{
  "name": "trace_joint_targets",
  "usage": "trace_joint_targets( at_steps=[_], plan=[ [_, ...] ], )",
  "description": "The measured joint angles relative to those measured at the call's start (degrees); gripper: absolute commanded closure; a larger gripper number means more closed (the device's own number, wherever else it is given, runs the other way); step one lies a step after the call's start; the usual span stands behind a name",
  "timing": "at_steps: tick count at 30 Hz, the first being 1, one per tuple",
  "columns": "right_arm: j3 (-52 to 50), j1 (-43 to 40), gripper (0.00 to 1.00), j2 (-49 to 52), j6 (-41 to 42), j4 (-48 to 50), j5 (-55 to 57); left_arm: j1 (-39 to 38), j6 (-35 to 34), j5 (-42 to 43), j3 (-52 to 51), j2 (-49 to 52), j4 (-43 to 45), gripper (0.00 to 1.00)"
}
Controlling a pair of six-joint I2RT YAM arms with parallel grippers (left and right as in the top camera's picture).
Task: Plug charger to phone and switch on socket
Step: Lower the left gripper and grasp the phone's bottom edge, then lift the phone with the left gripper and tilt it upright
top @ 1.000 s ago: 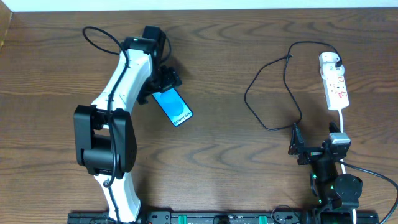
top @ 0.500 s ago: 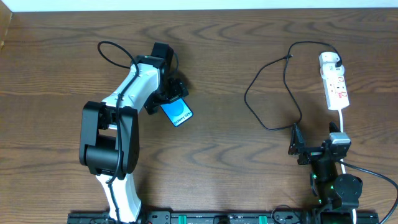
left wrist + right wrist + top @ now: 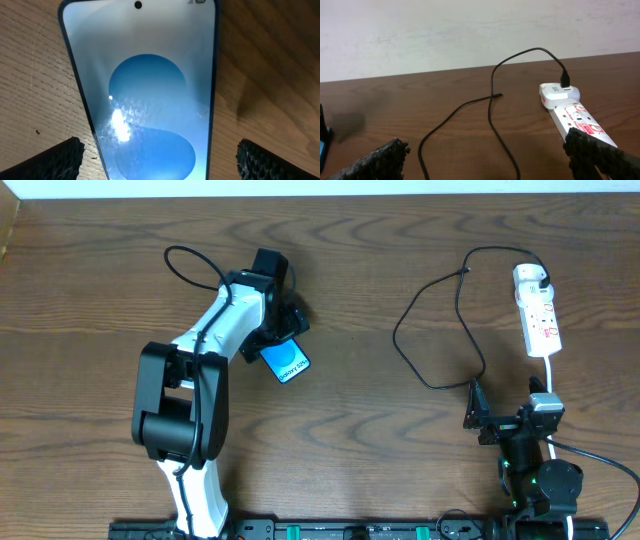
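Centre the released left fingers (image 3: 55, 160) astride the slim blue-screened smartphone (image 3: 150, 100) flat on the brown wooden tabletop (image 3: 380, 430), then pinch its long edges squarely, with the right fingers (image 3: 375, 162) likewise spread.

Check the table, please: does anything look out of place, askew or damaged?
Nothing is spilled or damaged. The thin black charger cable sprawls in a loose loop, far from the slim blue-screened phone, which lies diagonally.

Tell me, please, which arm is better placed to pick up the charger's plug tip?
Right. The right gripper is open beside the charger loop, facing its plug tip; the left gripper is across the table, straddling the phone.
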Motion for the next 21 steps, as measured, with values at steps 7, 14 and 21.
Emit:
trace_joint_targets(
  at_steps=[7, 14, 21],
  plan=[
    [0.0, 0.0, 0.01, 0.0, 0.0, 0.0, 0.0, -0.1, -2.0, -1.2, 0.0, 2.5, 0.1, 0.02],
    [0.0, 0.0, 0.01, 0.0, 0.0, 0.0, 0.0, -0.1, -4.7, -1.8, 0.0, 2.7, 0.2, 0.02],
    [0.0, 0.0, 0.01, 0.0, 0.0, 0.0, 0.0, 0.0, -6.4, -0.9, 0.1, 2.7, 0.0, 0.17]
  ],
)
